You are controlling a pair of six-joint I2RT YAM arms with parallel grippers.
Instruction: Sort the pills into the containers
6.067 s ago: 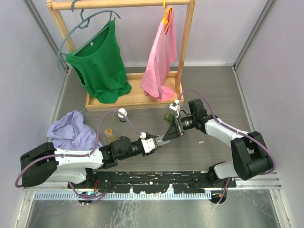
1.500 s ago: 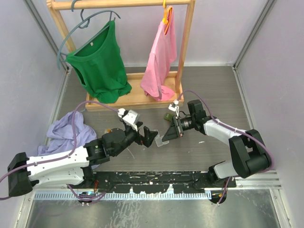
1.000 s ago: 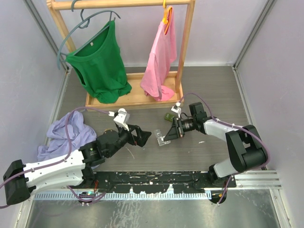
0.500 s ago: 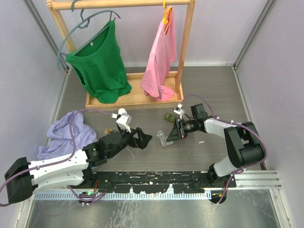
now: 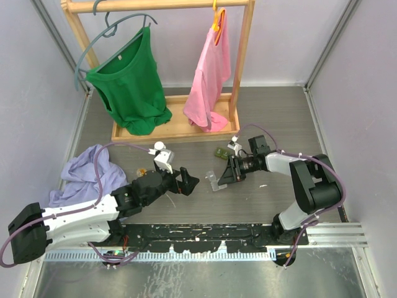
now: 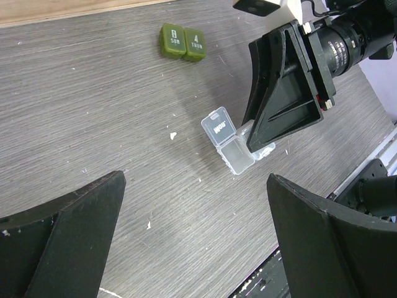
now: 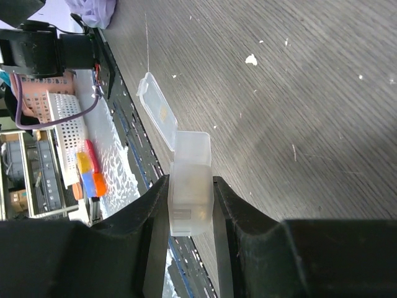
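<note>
My right gripper (image 5: 223, 176) (image 7: 190, 202) is shut on the clear container (image 5: 214, 181) (image 6: 231, 144) (image 7: 189, 186), gripping one end low over the table. The container's free compartment has its lid (image 7: 157, 115) flipped open. The dark green container (image 5: 220, 153) (image 6: 183, 42) lies closed on the table behind it, apart from both grippers. My left gripper (image 5: 188, 180) (image 6: 198, 248) is open, empty, and a short way left of the clear container. Its fingers (image 6: 68, 236) frame bare table. I cannot make out any pills; only white specks (image 6: 173, 135) dot the wood.
A wooden clothes rack (image 5: 181, 127) with a green shirt (image 5: 128, 84) and a pink shirt (image 5: 209, 74) stands at the back. A crumpled lilac cloth (image 5: 93, 171) lies at the left, with a small amber item (image 5: 142, 172) beside it. The black base rail (image 5: 198, 236) runs along the near edge.
The left arm has drawn back to the left from the clear container and turned, its jaws now wide. The right gripper keeps its hold and has lowered the container slightly.
</note>
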